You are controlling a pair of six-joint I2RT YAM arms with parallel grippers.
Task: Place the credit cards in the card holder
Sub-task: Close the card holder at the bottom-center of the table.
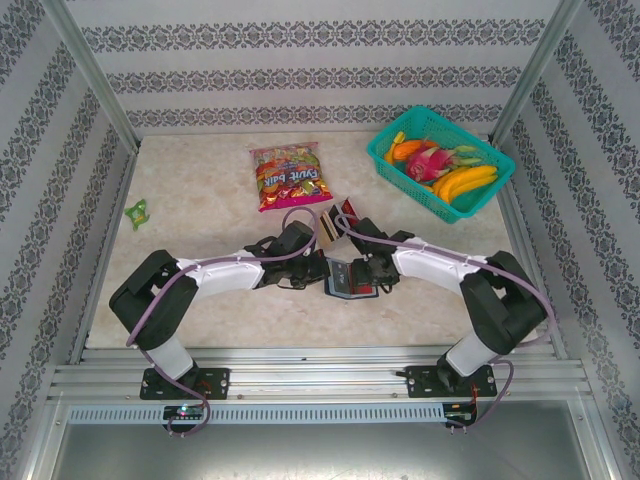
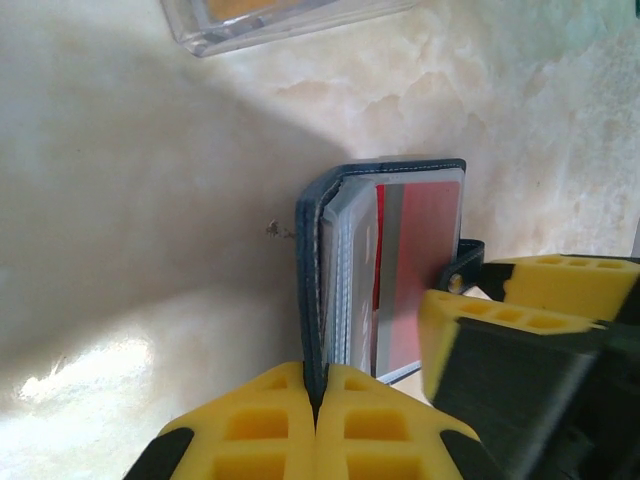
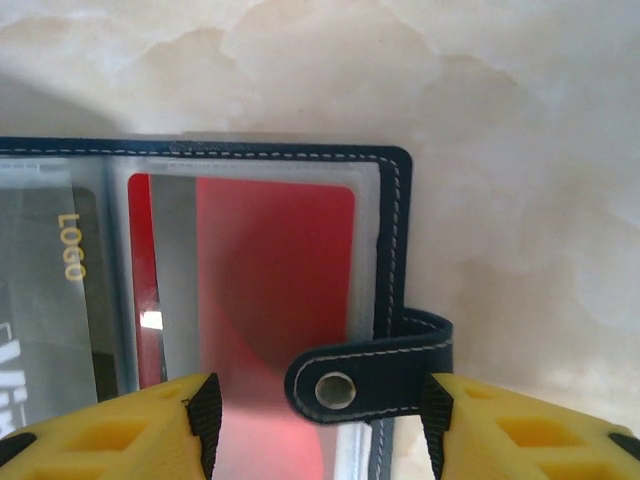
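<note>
Rear of marble table [image 1: 200, 300]: fruit-candy bag [image 1: 290, 175], teal basket [image 1: 395, 180] of toy fruit — well apart from the work. Centre: open navy card holder [image 1: 350, 278] lying between both grippers, red card [image 3: 270, 260] in its clear sleeve. Cover edge clamped in left gripper [image 2: 316, 378]; right gripper [image 3: 318, 400] parted, straddling clasp tab [image 3: 375, 372] — gripping nothing.

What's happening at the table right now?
Both arms are working on the card holder at mid-table. The left gripper has its jaws shut on the edge of the navy cover. The right gripper hangs over the clasp tab with its jaws open, holding nothing. A red card sits in a clear sleeve inside, beside a dark card marked LOGO.
</note>
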